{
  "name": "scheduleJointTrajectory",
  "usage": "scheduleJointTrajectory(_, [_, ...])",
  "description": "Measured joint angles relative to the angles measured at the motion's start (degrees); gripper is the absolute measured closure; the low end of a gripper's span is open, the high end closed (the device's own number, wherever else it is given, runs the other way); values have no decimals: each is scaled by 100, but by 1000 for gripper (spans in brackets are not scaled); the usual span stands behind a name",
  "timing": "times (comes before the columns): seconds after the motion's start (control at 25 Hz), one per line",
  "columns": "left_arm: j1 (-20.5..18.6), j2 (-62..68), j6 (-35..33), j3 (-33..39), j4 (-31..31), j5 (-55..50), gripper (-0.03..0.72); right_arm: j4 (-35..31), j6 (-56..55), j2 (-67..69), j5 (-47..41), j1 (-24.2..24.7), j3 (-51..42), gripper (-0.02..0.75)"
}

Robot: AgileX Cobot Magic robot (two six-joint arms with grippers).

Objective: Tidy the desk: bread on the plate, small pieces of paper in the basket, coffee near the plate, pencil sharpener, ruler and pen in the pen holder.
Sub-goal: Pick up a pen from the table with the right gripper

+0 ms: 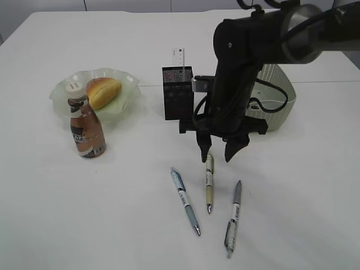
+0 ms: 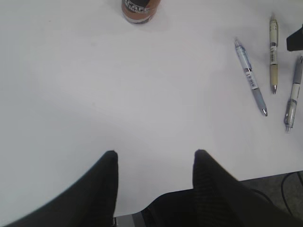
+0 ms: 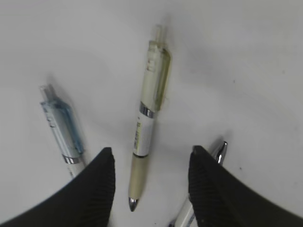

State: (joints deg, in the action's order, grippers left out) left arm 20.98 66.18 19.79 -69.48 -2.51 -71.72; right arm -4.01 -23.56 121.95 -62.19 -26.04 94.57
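Straddling the beige pen [image 3: 147,127], open right end effector [image 3: 150,177], neighbouring pens just beside.

A robot test bench staged as an office desk [image 1: 50,214]: plain white tabletop, grey strip of background behind its far edge, a black arm [image 1: 247,62] above it.

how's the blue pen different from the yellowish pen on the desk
The blue pen has a pale blue clear barrel and grey grip; the yellowish pen has a cream barrel and beige grip. The blue pen lies slanted and apart on the left; the yellowish pen lies nearly straight, its top end between the open right gripper's fingers. Both are click pens lying flat on the desk, tips toward the near edge.
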Motion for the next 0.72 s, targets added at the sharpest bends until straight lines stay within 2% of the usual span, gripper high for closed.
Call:
scheduleJointTrajectory(0.24, [0, 0, 0, 0, 0, 0, 316, -103, -39, 327, -276, 0, 0, 336])
scheduleJointTrajectory(0.72, [0, 0, 0, 0, -14, 0, 316, -27, -315, 458, 5, -111, 0, 336])
